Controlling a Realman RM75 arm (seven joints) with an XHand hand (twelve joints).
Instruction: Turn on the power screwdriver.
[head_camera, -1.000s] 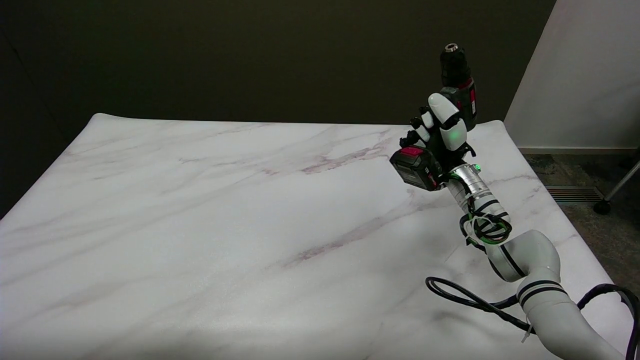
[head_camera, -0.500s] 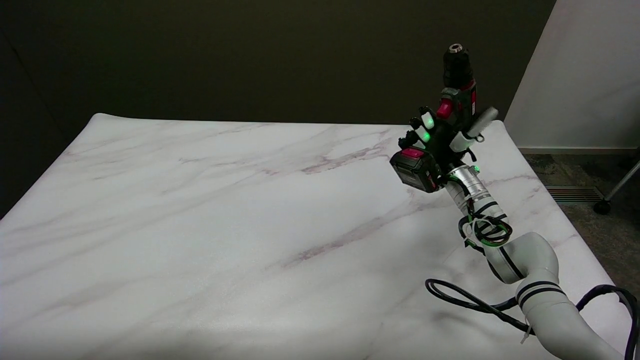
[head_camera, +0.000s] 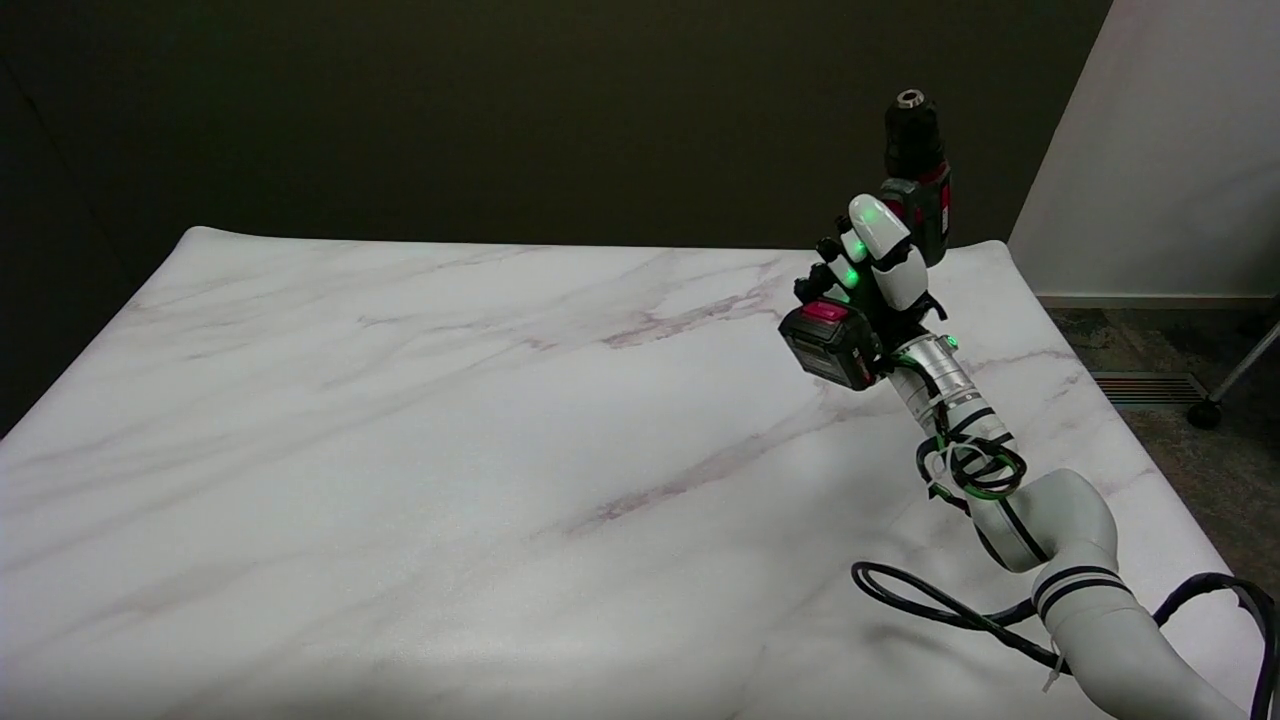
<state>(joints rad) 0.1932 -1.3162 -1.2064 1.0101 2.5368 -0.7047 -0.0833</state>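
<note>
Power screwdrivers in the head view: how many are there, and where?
1. The power screwdriver is held off the table by the right hand at the far right, chuck pointing up, battery end lower left. Nothing suggests another is hidden.

The right hand (head_camera: 872, 262) holds the power screwdriver (head_camera: 880, 250) in the air above the table (head_camera: 450, 450), toward its far right corner, at about 2 o'clock from the table's middle. The screwdriver's chuck end points up toward 12 o'clock; its battery end sits lower, at 7 o'clock of the hand. A cable (head_camera: 930, 600) lies on the table at 5 o'clock.
</note>
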